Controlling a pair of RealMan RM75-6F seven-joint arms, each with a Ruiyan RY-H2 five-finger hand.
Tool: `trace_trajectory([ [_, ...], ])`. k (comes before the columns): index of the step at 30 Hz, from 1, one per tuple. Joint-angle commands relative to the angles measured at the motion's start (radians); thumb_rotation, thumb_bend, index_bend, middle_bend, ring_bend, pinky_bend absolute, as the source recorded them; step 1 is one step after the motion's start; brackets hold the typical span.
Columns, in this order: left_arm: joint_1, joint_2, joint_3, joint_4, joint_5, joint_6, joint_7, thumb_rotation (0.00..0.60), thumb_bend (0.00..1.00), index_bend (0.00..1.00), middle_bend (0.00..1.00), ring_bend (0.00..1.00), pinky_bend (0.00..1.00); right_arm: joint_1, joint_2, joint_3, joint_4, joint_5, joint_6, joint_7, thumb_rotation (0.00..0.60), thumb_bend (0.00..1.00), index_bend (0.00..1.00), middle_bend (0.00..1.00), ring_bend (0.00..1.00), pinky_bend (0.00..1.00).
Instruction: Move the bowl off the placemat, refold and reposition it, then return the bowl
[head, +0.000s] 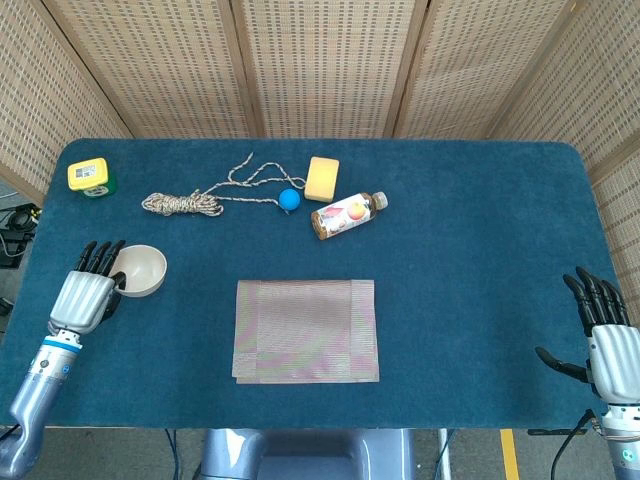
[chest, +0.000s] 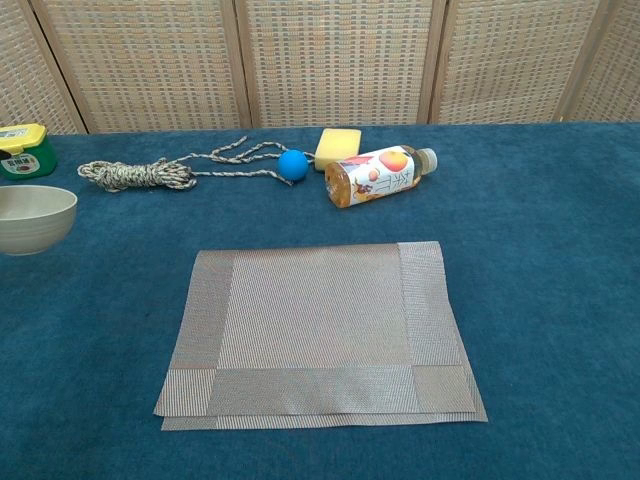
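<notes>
While the bowl is off the placemat in the head view, it sits at mid-left with the left hand gripping its rim — not let go yet. Right hand, lower right of frame, fingers spread, holds nothing. Placemat lies bare at lower centre.

Chest view: bowl at left edge, well apart from the placemat, which lies folded with edges offset; neither hand shows. Step one nearly done — refold, reposition and bowl return are left.
</notes>
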Motion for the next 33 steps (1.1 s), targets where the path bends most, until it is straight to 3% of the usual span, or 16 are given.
trace_trajectory([
  [1,0.017,-0.019,0.011,0.038,-0.002,-0.010,-0.024,0.600,0.49,0.59,0.00,0.00,0.00,0.000,-0.001,-0.001,0.000,-0.001,0.000,-0.002,0.600,0.13,0.00,0.00,0.00,0.00],
  [14,0.046,-0.015,0.028,0.056,0.001,-0.035,-0.043,0.600,0.43,0.52,0.00,0.00,0.00,0.000,-0.001,-0.005,-0.005,-0.007,0.001,-0.011,0.600,0.13,0.00,0.00,0.00,0.00],
  [19,0.052,-0.002,0.032,0.046,-0.001,-0.046,-0.037,0.600,0.21,0.36,0.00,0.00,0.00,-0.001,0.000,-0.005,-0.006,-0.008,0.002,-0.014,0.600,0.13,0.00,0.00,0.00,0.00],
  [21,0.055,0.011,0.033,0.033,-0.001,-0.047,-0.033,0.600,0.17,0.30,0.00,0.00,0.00,-0.001,0.000,-0.005,-0.007,-0.008,0.003,-0.013,0.600,0.13,0.00,0.00,0.00,0.00],
  [25,0.069,0.078,0.033,-0.048,0.038,0.019,-0.034,0.600,0.15,0.21,0.00,0.00,0.00,-0.002,0.002,-0.005,-0.008,-0.009,0.004,-0.012,0.600,0.13,0.00,0.00,0.00,0.00],
  [33,0.076,0.161,0.029,-0.216,0.112,0.102,-0.034,0.600,0.15,0.19,0.00,0.00,0.00,-0.003,0.003,-0.006,-0.010,-0.012,0.008,-0.011,0.600,0.13,0.00,0.00,0.00,0.00],
])
